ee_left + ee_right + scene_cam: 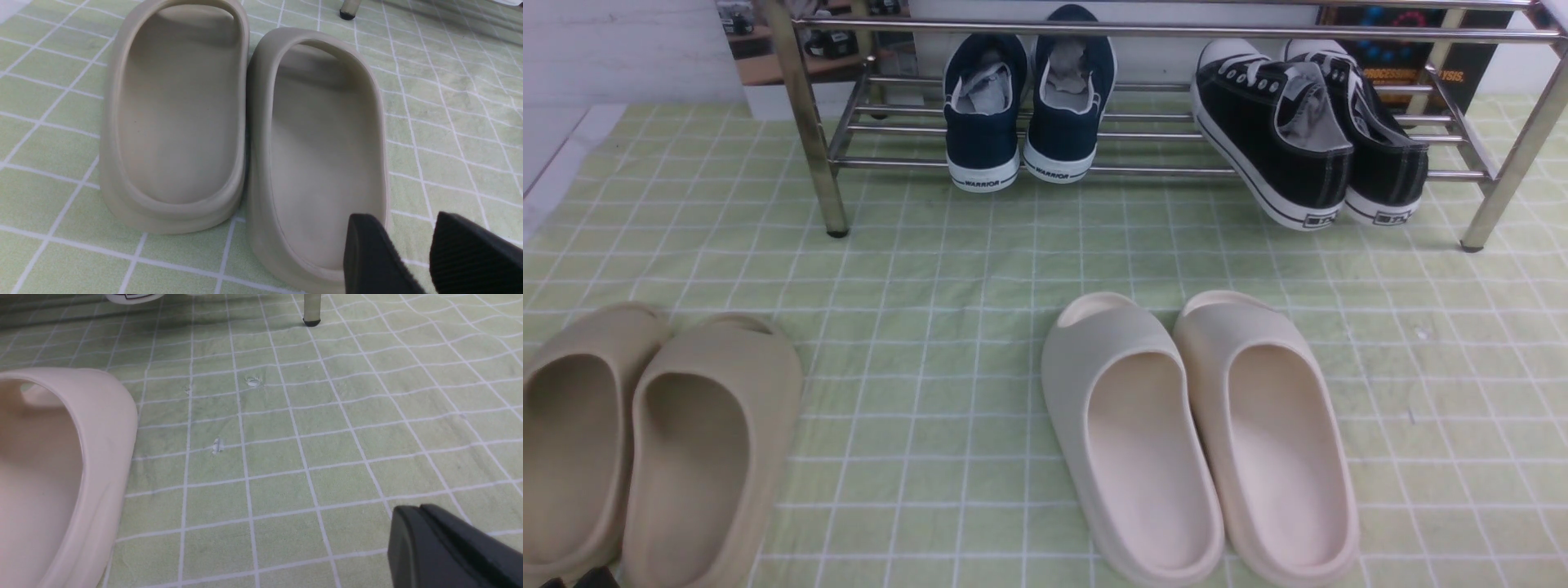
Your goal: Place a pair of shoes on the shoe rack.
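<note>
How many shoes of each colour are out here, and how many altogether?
Black canvas sneakers, on the shoe rack: 2
Navy sneakers, on the rack: 2
Beige slides, on the green cloth: 2
Cream slides, on the cloth: 2
Total: 8

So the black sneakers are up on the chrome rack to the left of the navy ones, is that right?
Not quite. The black sneakers are on the chrome rack, but they sit to the right of the navy ones, not the left. The front view shows this.
</note>
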Robot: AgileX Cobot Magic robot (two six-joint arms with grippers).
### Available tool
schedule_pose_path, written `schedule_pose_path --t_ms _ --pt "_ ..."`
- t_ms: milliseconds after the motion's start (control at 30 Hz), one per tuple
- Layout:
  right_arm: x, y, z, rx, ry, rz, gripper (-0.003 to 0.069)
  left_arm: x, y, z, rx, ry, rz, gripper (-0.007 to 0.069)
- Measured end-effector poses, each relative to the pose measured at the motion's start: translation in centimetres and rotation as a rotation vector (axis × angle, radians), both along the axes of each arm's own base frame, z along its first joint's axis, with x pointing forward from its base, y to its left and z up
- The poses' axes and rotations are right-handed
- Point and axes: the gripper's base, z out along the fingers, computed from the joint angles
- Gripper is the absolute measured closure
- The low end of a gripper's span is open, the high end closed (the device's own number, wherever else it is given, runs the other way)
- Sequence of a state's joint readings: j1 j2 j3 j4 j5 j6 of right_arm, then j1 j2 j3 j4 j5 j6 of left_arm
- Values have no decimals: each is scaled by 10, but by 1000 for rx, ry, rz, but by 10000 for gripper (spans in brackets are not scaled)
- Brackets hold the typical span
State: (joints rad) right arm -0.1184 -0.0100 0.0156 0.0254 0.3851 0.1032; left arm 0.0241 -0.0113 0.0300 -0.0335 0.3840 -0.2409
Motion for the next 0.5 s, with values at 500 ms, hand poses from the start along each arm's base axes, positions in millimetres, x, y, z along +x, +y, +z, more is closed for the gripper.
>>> schedule_pose_path --t_ms 500 --pt "0 0 0 0 0 0 622 0 0 0 0 0 0 386"
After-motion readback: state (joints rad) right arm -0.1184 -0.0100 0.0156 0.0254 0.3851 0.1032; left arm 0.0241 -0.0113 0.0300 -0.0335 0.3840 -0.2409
